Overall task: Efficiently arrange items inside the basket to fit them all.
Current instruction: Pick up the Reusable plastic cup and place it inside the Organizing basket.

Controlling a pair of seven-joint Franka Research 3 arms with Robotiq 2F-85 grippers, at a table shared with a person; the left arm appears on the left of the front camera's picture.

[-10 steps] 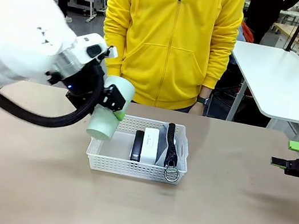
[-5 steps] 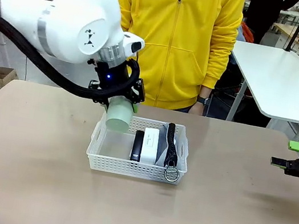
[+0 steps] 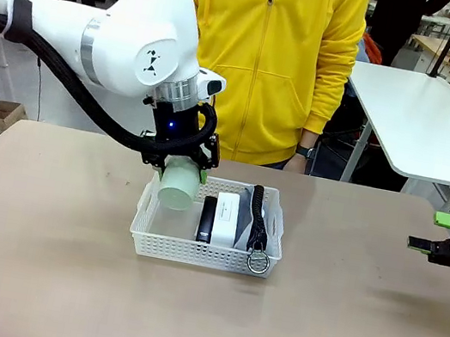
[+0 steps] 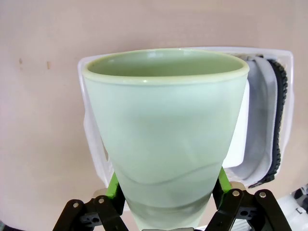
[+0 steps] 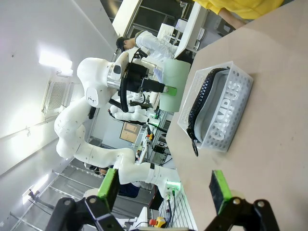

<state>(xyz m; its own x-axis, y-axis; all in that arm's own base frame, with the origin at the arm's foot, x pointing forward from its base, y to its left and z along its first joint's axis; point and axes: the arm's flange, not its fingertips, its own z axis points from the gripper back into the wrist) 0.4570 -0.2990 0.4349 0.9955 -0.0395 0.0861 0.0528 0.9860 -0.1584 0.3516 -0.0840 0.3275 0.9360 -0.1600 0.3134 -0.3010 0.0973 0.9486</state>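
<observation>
A: Status of the left end effector (image 3: 181, 180)?

B: Clamped on the pale green cup (image 3: 178, 186), pads low on its wall near the base; since a second ago it has swung the cup from outside the basket's (image 3: 144, 244) left end to a position above the basket's vacant left section; judgement: transport is nearly complete and lowering remains.

A: What lies beside the end effector?

B: To its right, inside the basket: the black stapler (image 3: 207, 219), then the small white box (image 3: 226, 215), then the grey pouch (image 3: 250, 217) standing on edge against the right wall, its metal ring (image 3: 257, 262) hanging over the near rim; the stapler is the closest obstruction.

A: The right end effector (image 3: 443, 234)?

B: Jaws fully spread, holding nothing, well apart at the counter's (image 3: 336, 328) right edge; a person (image 3: 257, 61) stands beyond the basket.
</observation>
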